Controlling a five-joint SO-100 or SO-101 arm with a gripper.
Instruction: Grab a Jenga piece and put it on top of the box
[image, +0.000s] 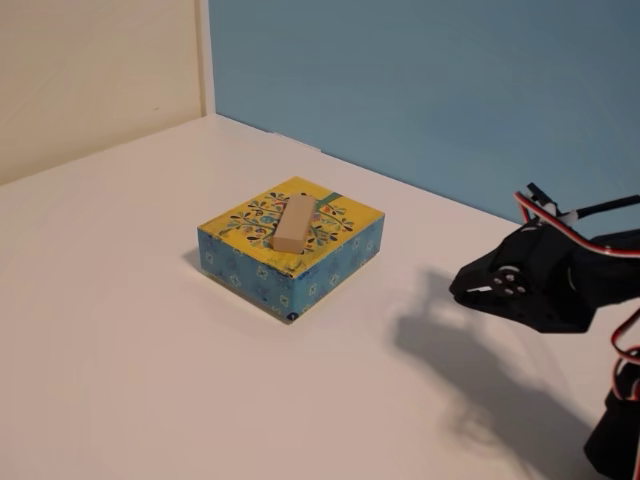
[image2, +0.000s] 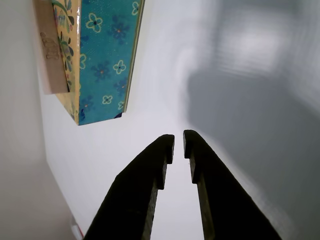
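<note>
The Jenga piece (image: 293, 222), a small tan wooden block, lies flat across the yellow floral top of the box (image: 325, 268), which has blue patterned sides. In the wrist view the box (image2: 105, 55) fills the upper left corner, with the Jenga piece (image2: 50, 55) at its far left edge. My gripper (image: 458, 287) hovers above the table to the right of the box, well apart from it. In the wrist view the gripper (image2: 178, 142) has its jaws almost together with only a thin slit between them, and it holds nothing.
The white table (image: 150, 350) runs back to a cream wall on the left and a blue wall (image: 450, 90) behind. The arm's black body and red-white cables (image: 600, 300) stand at the right edge, casting a shadow on the table.
</note>
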